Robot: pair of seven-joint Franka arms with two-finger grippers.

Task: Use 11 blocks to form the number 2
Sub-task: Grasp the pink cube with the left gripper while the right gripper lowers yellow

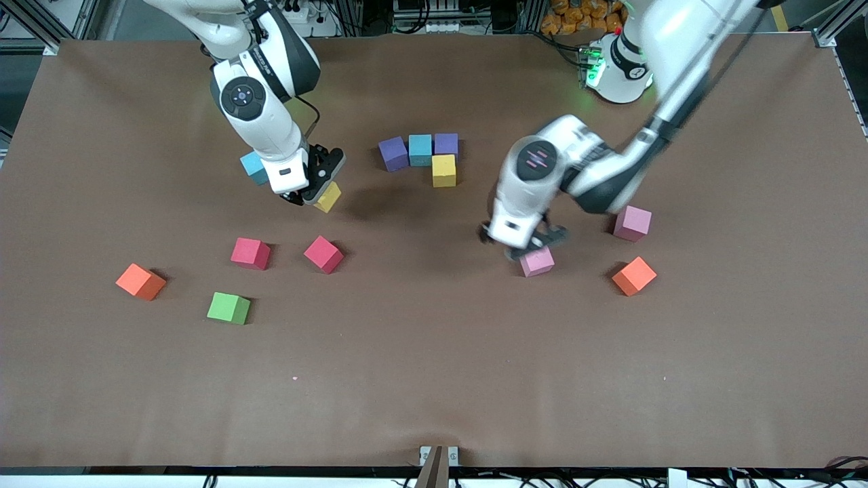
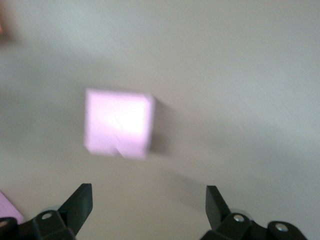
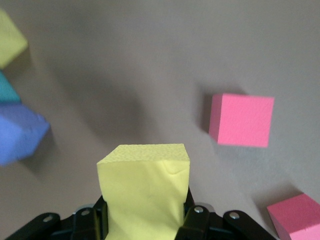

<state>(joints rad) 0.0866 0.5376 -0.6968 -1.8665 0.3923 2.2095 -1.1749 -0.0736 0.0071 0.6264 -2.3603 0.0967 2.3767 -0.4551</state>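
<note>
We see a brown tabletop (image 1: 434,379) with metal frame bars (image 1: 41,24) around its corners. Above its top edge we see some cables (image 1: 434,20) and orange objects (image 1: 576,17) we cannot identify.

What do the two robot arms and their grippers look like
Both arms are glossy white with dark grey joint bands and round dark caps. A thin black cable runs along the right arm. The right gripper and left gripper have black two-finger jaws on white housings.

Left end effector (image 1: 527,245) spread wide; right end effector (image 1: 313,196) clamped, raised.
</note>
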